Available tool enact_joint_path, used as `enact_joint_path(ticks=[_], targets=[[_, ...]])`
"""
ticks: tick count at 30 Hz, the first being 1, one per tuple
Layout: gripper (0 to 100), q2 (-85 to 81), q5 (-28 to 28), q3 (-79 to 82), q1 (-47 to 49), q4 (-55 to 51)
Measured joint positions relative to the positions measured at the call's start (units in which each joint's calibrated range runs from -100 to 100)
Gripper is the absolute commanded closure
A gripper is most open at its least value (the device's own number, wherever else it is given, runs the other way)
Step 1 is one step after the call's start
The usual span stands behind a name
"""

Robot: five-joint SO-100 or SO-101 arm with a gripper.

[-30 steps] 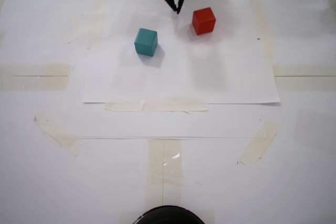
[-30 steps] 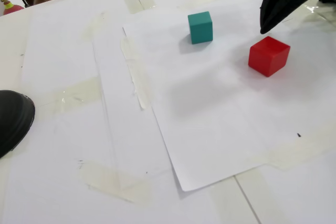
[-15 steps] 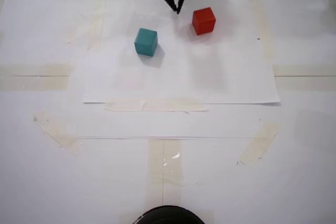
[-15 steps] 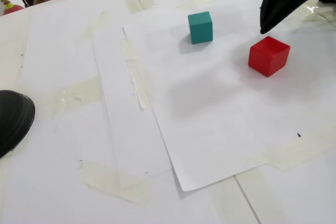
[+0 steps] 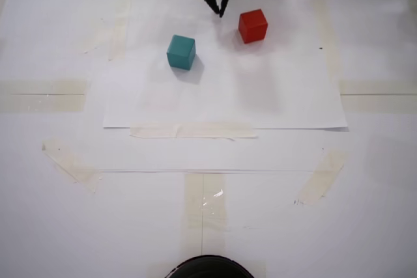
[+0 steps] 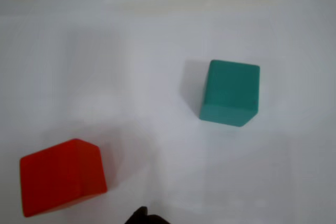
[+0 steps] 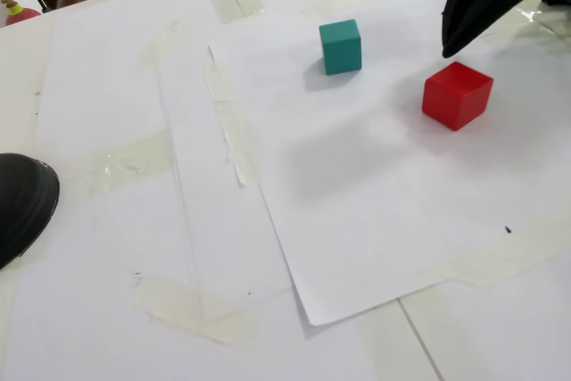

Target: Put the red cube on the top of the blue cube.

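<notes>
Red cube (image 5: 253,26): sits flat on the white paper sheet (image 5: 225,96), far side of a fixed view, right of the blue cube w/ a clear gap; nothing on it. In the wrist view it's at lower left (image 6: 61,176); in the angled fixed view, at right (image 7: 457,95).
Blue cube (image 5: 181,52): teal, on the same sheet, left of and slightly nearer than red in that fixed view; top bare. Wrist view: right of centre (image 6: 230,93). Angled fixed view: (image 7: 341,46).
Gripper (image 5: 219,11): black, enters from the far edge, tips close together in a narrow V, holding nothing; tips just left of the red cube, not touching. Only a dark sliver at the bottom edge of the wrist view.
Counter (image 5: 58,226): white, paper fixed w/ strips of masking tape (image 5: 193,131).
Dark round obj (image 5: 208,267): at near edge, can't tell what it is.
</notes>
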State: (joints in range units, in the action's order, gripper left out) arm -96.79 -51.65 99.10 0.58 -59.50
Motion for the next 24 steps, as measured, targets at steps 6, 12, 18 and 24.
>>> enact_joint_path(ticks=[6,12,18,24], targets=[[100,0.0,-0.2,0.0,-0.37,0.0],[100,0.0,-0.39,0.0,2.19,1.71],[100,0.0,-0.39,-1.17,4.17,2.85],[100,0.0,0.88,-11.39,1.97,-4.72]])
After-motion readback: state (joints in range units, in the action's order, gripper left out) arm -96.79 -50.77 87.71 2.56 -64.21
